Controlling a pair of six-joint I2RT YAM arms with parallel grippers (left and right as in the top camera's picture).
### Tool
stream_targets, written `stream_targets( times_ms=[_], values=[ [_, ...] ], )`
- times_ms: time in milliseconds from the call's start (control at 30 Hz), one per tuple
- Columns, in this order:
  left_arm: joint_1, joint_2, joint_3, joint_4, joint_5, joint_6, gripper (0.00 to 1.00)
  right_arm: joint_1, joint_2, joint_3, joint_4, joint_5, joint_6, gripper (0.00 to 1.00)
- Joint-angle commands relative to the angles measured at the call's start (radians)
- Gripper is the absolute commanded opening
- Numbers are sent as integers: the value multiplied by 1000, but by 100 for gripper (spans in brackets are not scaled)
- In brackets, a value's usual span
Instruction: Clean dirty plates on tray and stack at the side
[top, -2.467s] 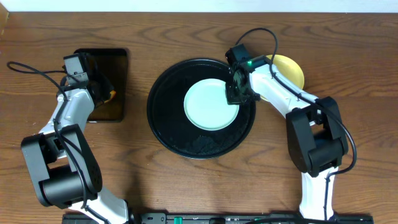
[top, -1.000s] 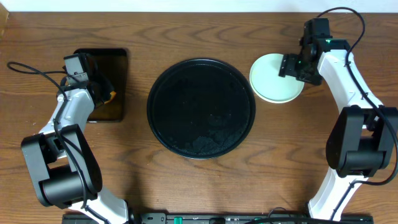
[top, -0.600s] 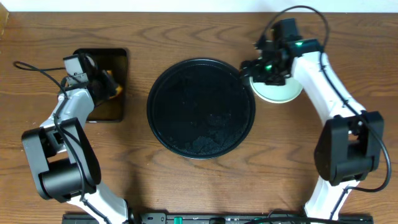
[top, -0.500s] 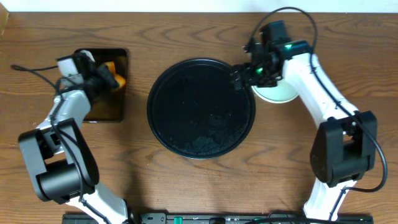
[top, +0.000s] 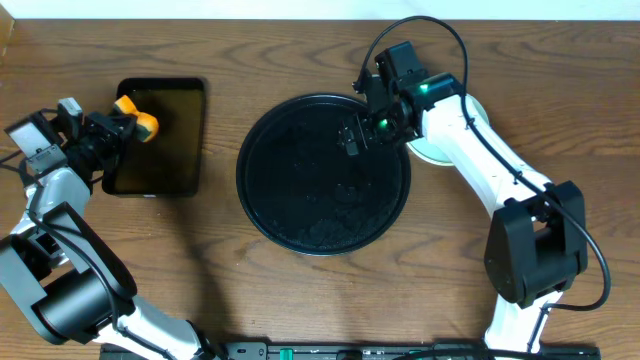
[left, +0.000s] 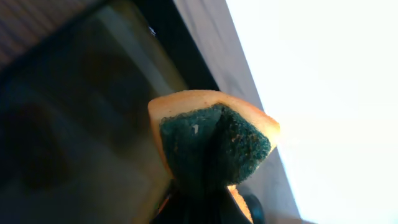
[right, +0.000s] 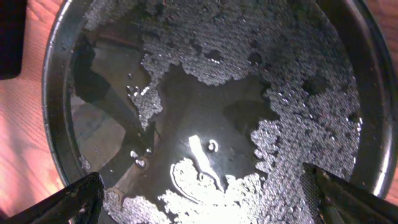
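Wood-grain table (top: 560, 60), brown, matte, with a pale strip along the far edge.

Round tray (top: 300, 215) sits mid-table: black, raised rim, glossy and wet. In the right wrist view its floor (right: 205, 93) holds a film of water with patches of fine foam (right: 311, 118), bubbly and grey-white, plus bare dark pools between them. No plate is on it.

Plates (top: 428, 155) are off the tray, on the table just beside its upper-right rim. Pale, round, mostly hidden under the right arm. Can't tell the count or whether any smear is left.

Right gripper (top: 365, 130) hangs over the tray's upper-right part, jaws spread wide, nothing between them. Both dark fingertips (right: 81, 198) show at the bottom corners of the wrist view, clear of the water as far as I can tell.

Left gripper (top: 118, 124) is at the far left, over the top-left corner of the rectangular tray (top: 175, 150), which is black, flat and shiny with rounded corners. Jaws are clamped on a sponge (top: 137, 103): orange-yellow foam body, dark green coarse scrub face, folded into a wedge by the pinch (left: 214, 143). The sponge is held above the rectangular tray, not resting on it as far as I can tell.
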Motion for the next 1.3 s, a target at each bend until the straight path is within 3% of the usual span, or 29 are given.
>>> stream_targets(
  times_ms=[0, 133, 300, 567, 667, 767, 867, 1033, 1167, 1267],
  values=[
    [-5, -13, 3, -46, 81, -50, 7, 13, -24, -2, 3, 4, 5, 99],
    [-19, -13, 3, -44, 92, -1, 8, 20, -24, -5, -12, 4, 5, 99],
    [-20, -33, 3, 28, 373, -75, 7, 22, -24, -5, -34, 4, 5, 99],
    [-32, -238, 3, -14, 336, -11, 7, 22, -24, -5, -45, 4, 24, 99],
    [-64, -367, 3, -173, 151, 96, 7, 22, -24, -5, -44, 4, 24, 99],
    [-136, -496, 3, -377, -243, 205, 7, 22, -24, -5, -43, 5, 23, 99],
    [-240, -551, 3, -479, -557, 217, 7, 22, -24, -5, -37, 5, 23, 99],
    [-422, -508, 3, -480, -561, 218, 8, 22, -24, -5, -18, 4, 24, 99],
    [-507, -429, 3, -435, -801, 217, 8, 23, -24, -5, -56, 5, 17, 99],
    [-497, -361, 3, -385, -940, 217, 8, 23, -24, -5, -95, 19, -5, 99]
  ],
)
